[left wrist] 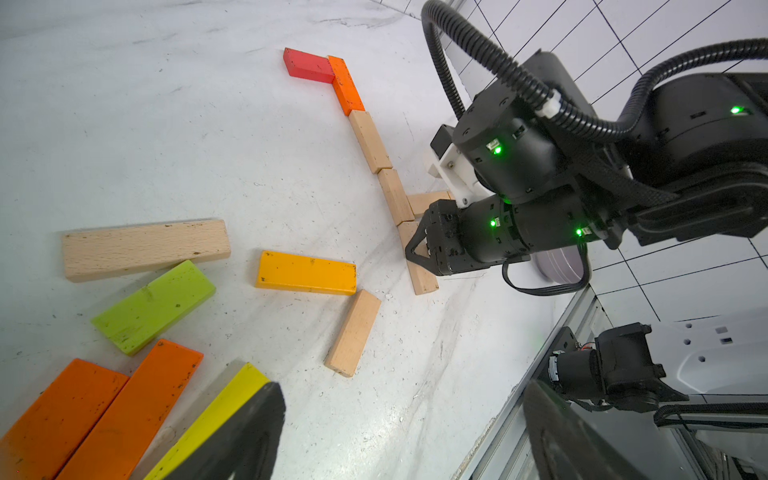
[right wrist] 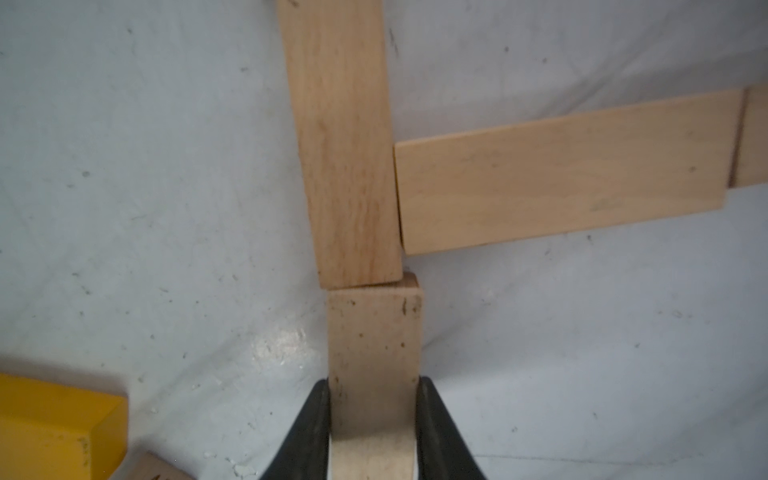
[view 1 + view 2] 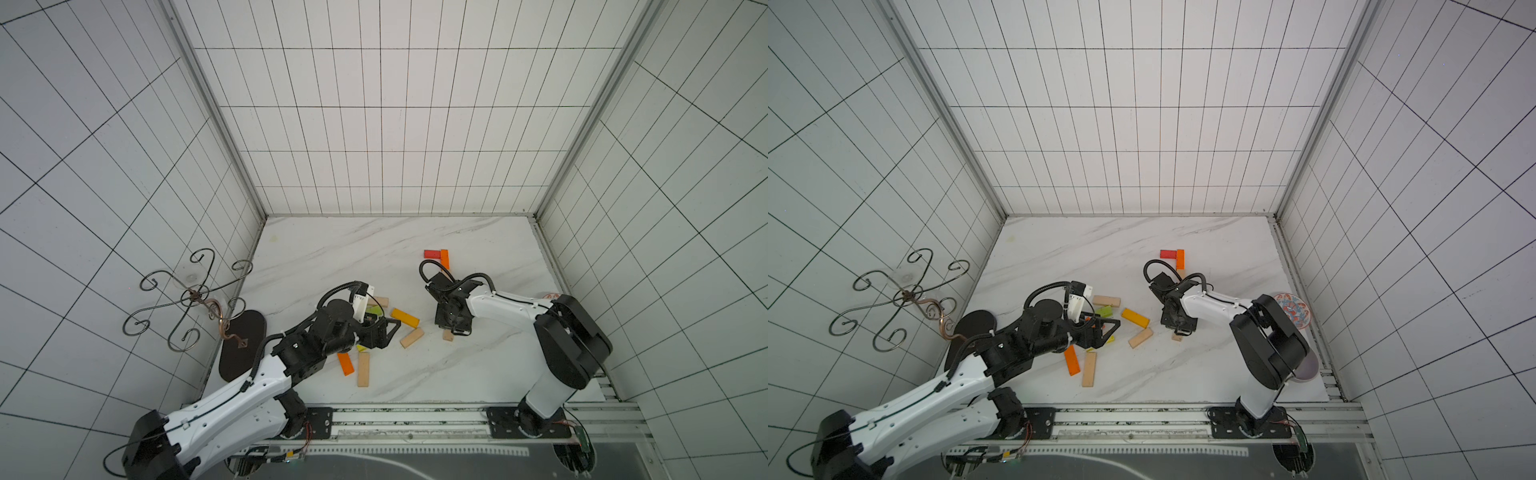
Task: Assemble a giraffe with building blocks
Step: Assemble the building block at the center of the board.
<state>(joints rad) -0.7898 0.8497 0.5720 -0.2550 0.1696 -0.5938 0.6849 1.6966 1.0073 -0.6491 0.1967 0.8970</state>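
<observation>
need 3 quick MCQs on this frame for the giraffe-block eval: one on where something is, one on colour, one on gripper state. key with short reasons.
1. The red block lies:
A) loose among the spare blocks
B) at the far end of the block line, touching the orange block
C) stacked on another block

2. The held block in the right gripper is:
A) yellow
B) bare wood
C) green

3. The left gripper is:
A) open, empty
B) shut on a block
C) shut, empty

Key:
1 B, the left wrist view shows red butting orange at the line's end.
2 B, the right wrist view shows pale wood clamped between its jaws.
3 A, its jaws stand wide apart with nothing between.
</observation>
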